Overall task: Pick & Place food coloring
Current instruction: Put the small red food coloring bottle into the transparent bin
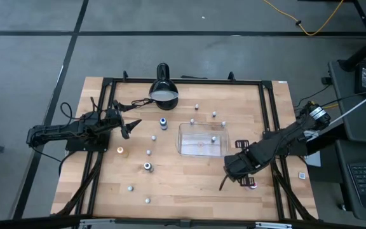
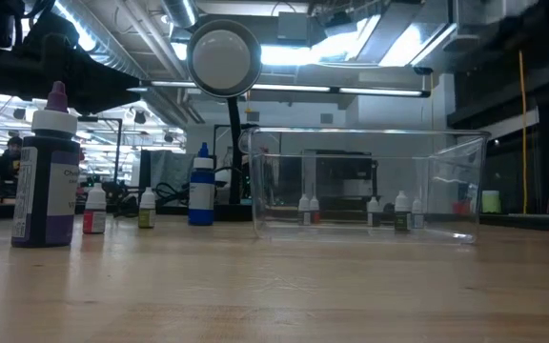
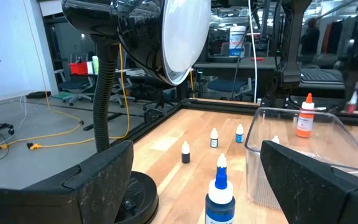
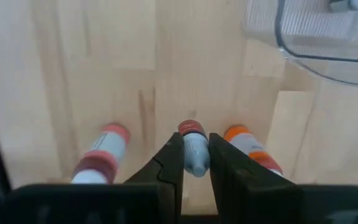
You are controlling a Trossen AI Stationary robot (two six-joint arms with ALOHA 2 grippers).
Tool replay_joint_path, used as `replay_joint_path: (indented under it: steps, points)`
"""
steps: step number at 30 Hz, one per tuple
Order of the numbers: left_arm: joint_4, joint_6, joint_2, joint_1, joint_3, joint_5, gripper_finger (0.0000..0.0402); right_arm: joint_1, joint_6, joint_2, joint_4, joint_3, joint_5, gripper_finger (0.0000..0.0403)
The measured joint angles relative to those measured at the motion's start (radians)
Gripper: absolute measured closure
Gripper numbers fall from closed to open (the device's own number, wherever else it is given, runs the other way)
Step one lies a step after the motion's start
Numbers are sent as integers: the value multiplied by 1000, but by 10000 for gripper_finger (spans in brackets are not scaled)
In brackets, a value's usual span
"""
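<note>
A clear plastic tray [image 1: 202, 139] is seen on the wooden counter [image 1: 189, 184], between the two tools and just beside the right tool, on its inward side. A black dome-shaped desk lamp [image 1: 163, 90] is placed at the far edge of the counter, near the left tool and well apart from the right one, its white inner face [image 2: 223, 56] being turned toward the counter. A yellow cable [image 1: 300, 22] is laid on the grey floor [image 1: 30, 57] beyond the counter
</note>
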Motion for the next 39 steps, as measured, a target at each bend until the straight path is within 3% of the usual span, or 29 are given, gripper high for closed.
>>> replay_joint_path:
  steps: [6, 13, 19, 30, 39]
  points:
    - [0, 0, 0, 0, 0, 0, 54, 0, -19, 11, -88, 152, 9, 344]
    - [0, 0, 0, 0, 0, 0, 54, -83, -135, 66, -113, 257, 60, 344]
    - [0, 0, 0, 0, 0, 0, 54, -199, -247, 100, -97, 267, 130, 344]
    - [0, 0, 0, 0, 0, 0, 54, -435, -401, 189, -14, 267, 132, 344]
    - [0, 0, 0, 0, 0, 0, 54, -503, -395, 320, 138, 267, 131, 343]
